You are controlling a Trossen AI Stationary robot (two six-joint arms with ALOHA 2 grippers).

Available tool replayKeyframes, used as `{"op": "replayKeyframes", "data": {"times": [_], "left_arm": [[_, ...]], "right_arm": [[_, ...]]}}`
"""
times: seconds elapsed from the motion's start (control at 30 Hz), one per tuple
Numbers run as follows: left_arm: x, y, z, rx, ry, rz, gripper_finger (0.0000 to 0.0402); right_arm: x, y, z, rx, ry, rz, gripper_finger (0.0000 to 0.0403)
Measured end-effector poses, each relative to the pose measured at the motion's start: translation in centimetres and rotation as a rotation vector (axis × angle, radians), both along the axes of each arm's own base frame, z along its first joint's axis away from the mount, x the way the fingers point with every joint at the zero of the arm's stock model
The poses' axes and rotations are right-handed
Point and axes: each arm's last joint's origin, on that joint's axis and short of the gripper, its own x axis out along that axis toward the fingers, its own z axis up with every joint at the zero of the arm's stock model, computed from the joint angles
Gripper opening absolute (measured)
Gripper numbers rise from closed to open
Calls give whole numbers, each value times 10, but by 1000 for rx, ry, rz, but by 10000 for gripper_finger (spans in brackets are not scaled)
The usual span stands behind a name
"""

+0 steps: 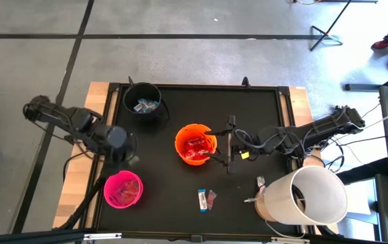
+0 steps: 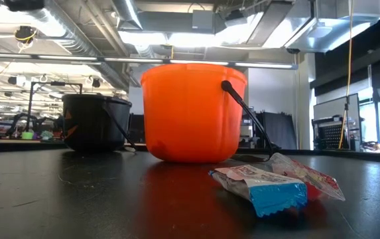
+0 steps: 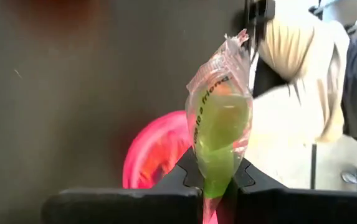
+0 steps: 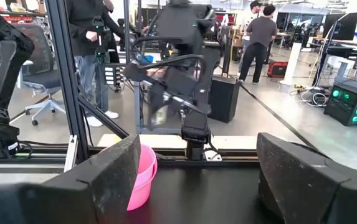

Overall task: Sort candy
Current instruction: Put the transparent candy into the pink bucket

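1. The left gripper (image 3: 218, 180) is clamped on a green sweet in a clear wrapper (image 3: 220, 118); the wrapper stands up out of the closed fingers (image 3: 184, 174), its crimped end uppermost in the left wrist view.
2. In the high view the left gripper (image 1: 127, 154) hangs just above the pink bucket (image 1: 123, 189) near the table's front left. The same bucket shows as a pink rim (image 3: 156, 155) right behind the held sweet in the left wrist view.
3. The right gripper (image 1: 222, 153) is spread wide with nothing between its fingers (image 4: 113, 171). It sits just beside the orange bucket (image 1: 195, 144), at the bucket's right edge near the middle of the table.
4. Red packets (image 1: 195, 148) lie inside the orange bucket, close to the right gripper.
5. Nearer the front edge than the right gripper, two loose candies lie touching on the black table (image 1: 166, 217): a blue-and-white bar (image 1: 202, 198) and a red packet (image 1: 210, 198). In the low view the bar (image 2: 262, 186) lies in front of the red packet (image 2: 312, 178), with the orange bucket (image 2: 191, 109) behind them.
6. Well behind the left gripper, at the table's back left, stands the black bucket (image 1: 143, 102) holding a few wrapped candies (image 1: 145, 106).
7. To the right of the right gripper, at the front right corner, a large white container (image 1: 309, 196) stands upright.
8. Past the right gripper's fingers, the right wrist view shows the left arm (image 4: 178, 68), the pink bucket (image 4: 142, 177), and people (image 4: 256, 34) standing in the room beyond.
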Motion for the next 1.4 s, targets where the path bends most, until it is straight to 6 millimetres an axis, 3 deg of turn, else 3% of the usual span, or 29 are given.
{"op": "replayKeyframes", "data": {"times": [0.4,0.63,0.87,1.4], "left_arm": [[-13,-42,-11,26,150,17,2],[-9,-57,-18,115,134,0,2],[0,-72,-31,128,231,78,2],[0,-85,-39,154,267,44,2]], "right_arm": [[0,0,-2,22,20,17,319],[0,0,-2,24,19,17,319],[0,0,-2,24,19,18,319],[0,0,-2,24,19,18,319]]}}
